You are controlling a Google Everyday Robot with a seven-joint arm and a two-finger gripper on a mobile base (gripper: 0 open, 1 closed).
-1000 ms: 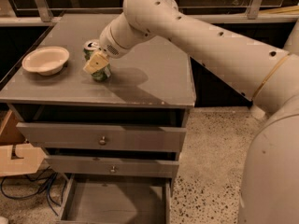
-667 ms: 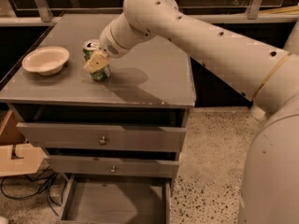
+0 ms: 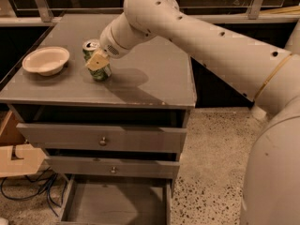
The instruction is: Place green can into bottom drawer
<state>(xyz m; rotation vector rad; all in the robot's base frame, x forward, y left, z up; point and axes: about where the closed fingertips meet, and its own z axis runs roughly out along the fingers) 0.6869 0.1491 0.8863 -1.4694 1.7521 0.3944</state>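
Observation:
The green can [image 3: 101,73] stands on the grey cabinet top [image 3: 150,78], left of centre, its silver top [image 3: 91,44] showing. My gripper [image 3: 97,62] reaches down from the right and is shut on the can's upper half; one cream finger [image 3: 97,60] lies across its front and the other is hidden behind it. The can's base still rests on the top. The bottom drawer [image 3: 117,205] is pulled open at the foot of the cabinet, and its flat grey floor holds nothing.
A cream bowl [image 3: 46,60] sits on the cabinet top left of the can. The two upper drawers [image 3: 103,139] with round knobs stand slightly ajar. Cardboard [image 3: 18,158] and cables [image 3: 28,191] lie on the floor at the left. My arm [image 3: 220,50] spans the right side.

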